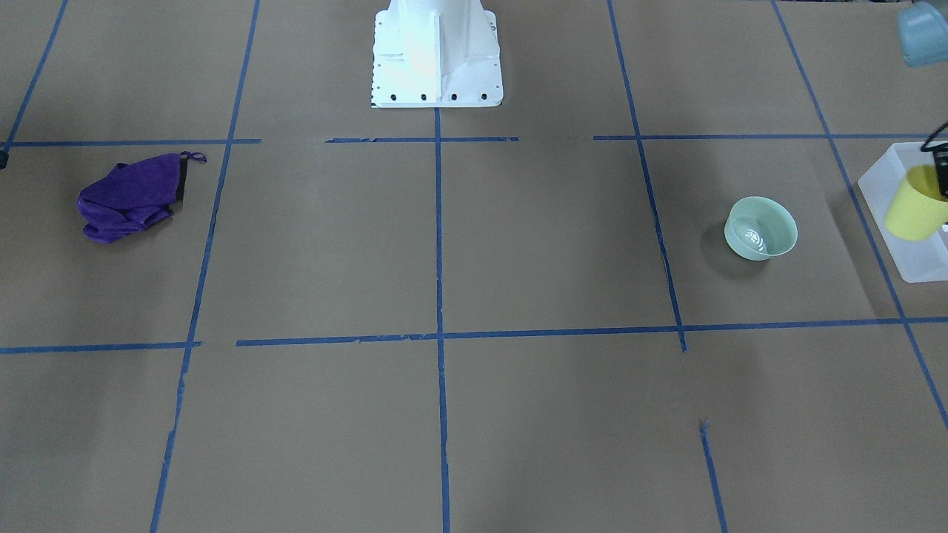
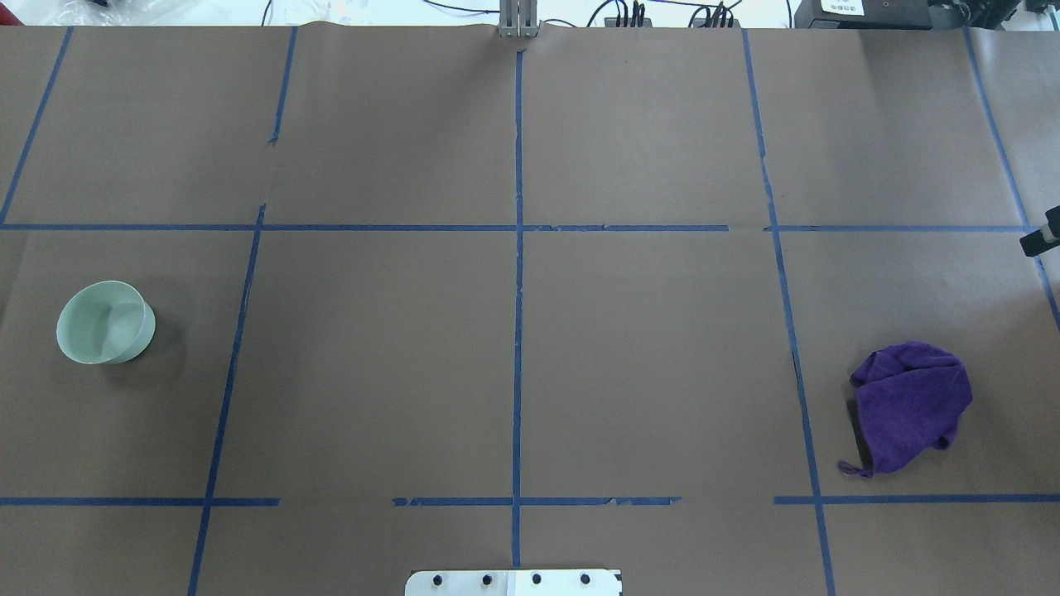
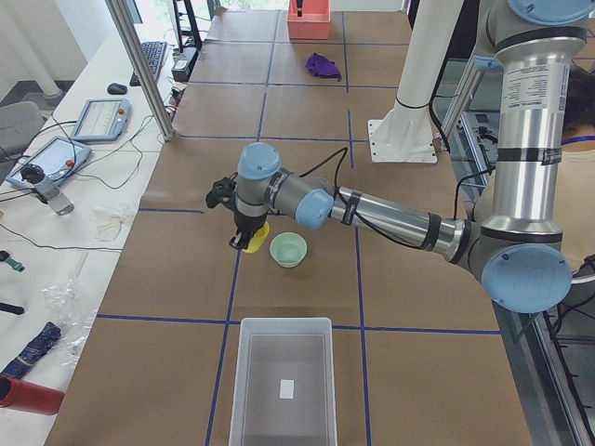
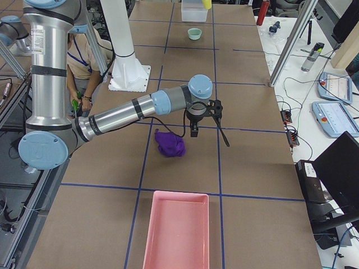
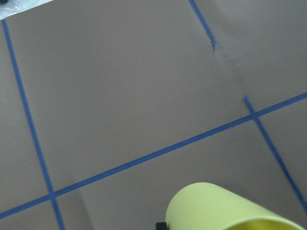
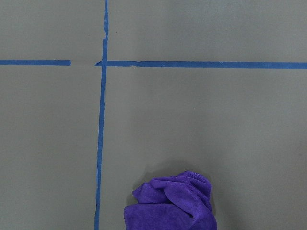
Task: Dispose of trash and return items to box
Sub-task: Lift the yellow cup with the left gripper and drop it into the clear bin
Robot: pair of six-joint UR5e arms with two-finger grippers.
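Pinching the yellow cup [image 3: 259,231] in the left gripper [image 3: 245,243], aloft just beside the green bowl [image 3: 288,249] — close to the box [image 3: 282,322] at the table's left edge. Hovering near the purple cloth [image 4: 170,144] with the right gripper [image 4: 193,132] — spread wide open.

you're looking at the l arm [image 3: 390,218] stretching far out: upper arm standing upright, elbow bending, forearm running nearly level away from the base. its wrist is turning down & the l gripper [image 3: 244,243] is pointing downward, fingers clamping on the yellow cup [image 1: 915,206] near its rim & holding it up, a bit tilted. the r arm [image 4: 123,115] is sitting in abt the same pose on the other side, forearm reaching out level, wrist bending down. the r gripper [image 4: 194,131] is hanging downward; its jaws are wide apart.
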